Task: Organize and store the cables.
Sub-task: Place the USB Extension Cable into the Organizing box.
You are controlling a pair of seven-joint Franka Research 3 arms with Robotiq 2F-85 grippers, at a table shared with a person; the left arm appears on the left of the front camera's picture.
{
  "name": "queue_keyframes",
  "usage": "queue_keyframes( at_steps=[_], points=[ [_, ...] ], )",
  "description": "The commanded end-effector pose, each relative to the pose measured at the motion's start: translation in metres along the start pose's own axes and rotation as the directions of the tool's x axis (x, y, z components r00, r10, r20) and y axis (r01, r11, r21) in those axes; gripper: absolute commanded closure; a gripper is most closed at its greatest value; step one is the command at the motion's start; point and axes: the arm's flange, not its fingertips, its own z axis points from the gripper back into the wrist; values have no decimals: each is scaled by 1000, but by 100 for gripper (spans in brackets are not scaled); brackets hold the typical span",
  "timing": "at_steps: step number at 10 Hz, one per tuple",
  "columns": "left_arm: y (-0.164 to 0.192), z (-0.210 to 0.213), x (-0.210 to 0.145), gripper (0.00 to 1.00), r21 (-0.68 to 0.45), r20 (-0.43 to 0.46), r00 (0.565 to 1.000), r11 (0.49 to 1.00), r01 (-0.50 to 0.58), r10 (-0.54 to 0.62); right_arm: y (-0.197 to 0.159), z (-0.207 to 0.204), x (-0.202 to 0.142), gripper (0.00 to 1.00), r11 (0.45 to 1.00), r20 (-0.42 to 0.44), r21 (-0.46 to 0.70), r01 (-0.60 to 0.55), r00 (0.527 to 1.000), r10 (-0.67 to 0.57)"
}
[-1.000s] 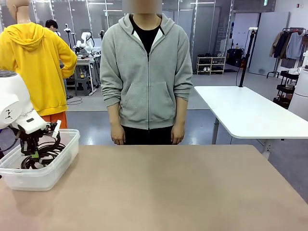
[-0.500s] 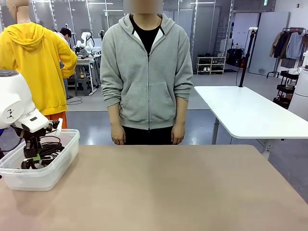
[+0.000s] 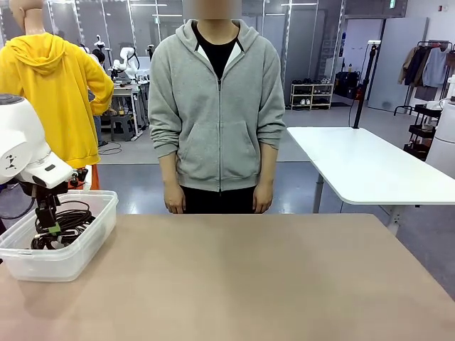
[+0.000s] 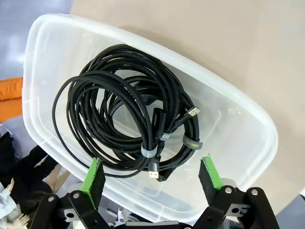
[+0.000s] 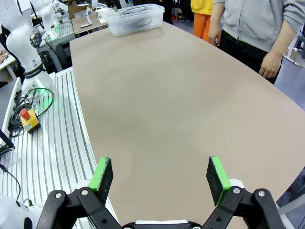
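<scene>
Several black cables [image 4: 125, 109], wound as round coils with small plug ends, lie loose in a clear plastic bin [image 4: 240, 125]. My left gripper [image 4: 151, 175] hangs just above them, jaws wide open with nothing between its green pads [image 4: 94, 174]. In the front view that gripper [image 3: 49, 224] points down over the bin [image 3: 89, 245] at the table's left edge, with the cables [image 3: 71, 217] under it. My right gripper [image 5: 159, 174] is open and empty above the bare tabletop [image 5: 167, 95], far from the bin [image 5: 134, 20].
A person in a grey hoodie [image 3: 217, 106] stands at the far side of the table, both hands [image 3: 173, 206] down at their sides. The brown tabletop [image 3: 263, 277] stretches to the right of the bin. A white table [image 3: 362, 167] stands behind on the right.
My left gripper has opened, let go of the cables in the bin and risen slightly. The right gripper and the person have not moved.
</scene>
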Motion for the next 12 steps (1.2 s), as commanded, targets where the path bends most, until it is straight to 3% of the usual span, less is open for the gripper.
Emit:
queue_keyframes(
  at_steps=[1,12],
  points=[
    [3,-6,0,0,-12,-5,1000,1000,28,-28,0,-1,-1,0,1000,4,7,-15,1000,15],
    [3,-6,0,0,-12,-5,1000,1000,28,-28,0,-1,-1,0,1000,4,7,-15,1000,15]
  ],
)
